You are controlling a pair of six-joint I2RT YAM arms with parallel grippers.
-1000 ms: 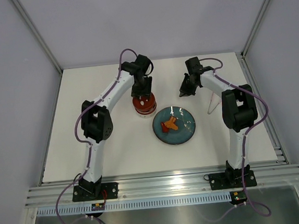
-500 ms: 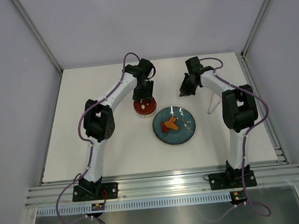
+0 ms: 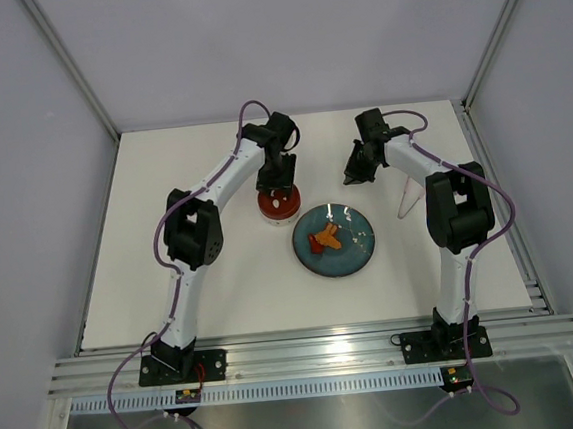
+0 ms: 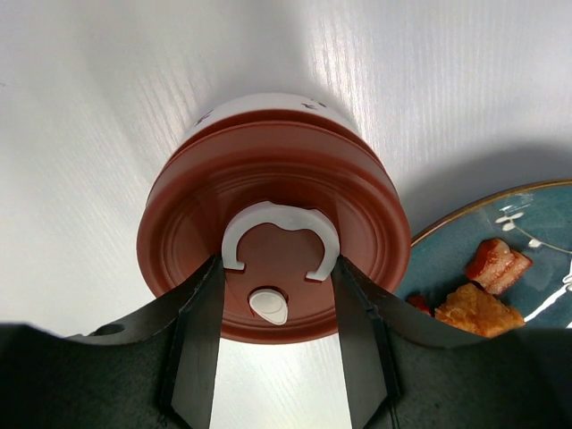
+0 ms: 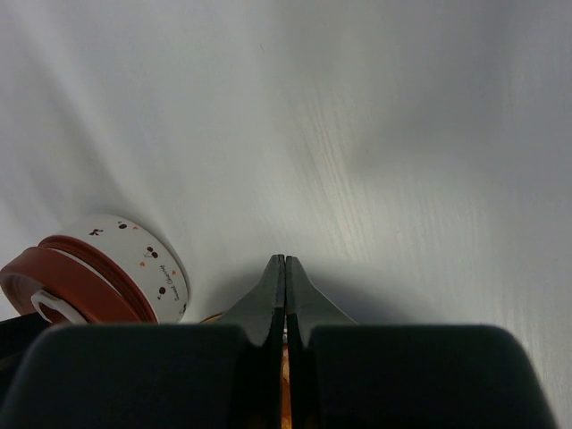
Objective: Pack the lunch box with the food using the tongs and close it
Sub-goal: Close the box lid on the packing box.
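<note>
Pinching the red lid [image 4: 277, 179] by its white curled loop, the left gripper [image 4: 279, 264] has its jaws half spread on top of the lunch box [image 3: 279, 203]. The lunch box sits on the bench [image 3: 221, 270], just left of the teal plate [image 3: 365, 253]. Orange and red food [image 3: 326, 238] lies on that plate. Beyond the plate's far edge the right gripper [image 3: 352, 179] hovers with its jaws pressed together and empty. To the plate's right lie the tongs [image 3: 406, 204].
</note>
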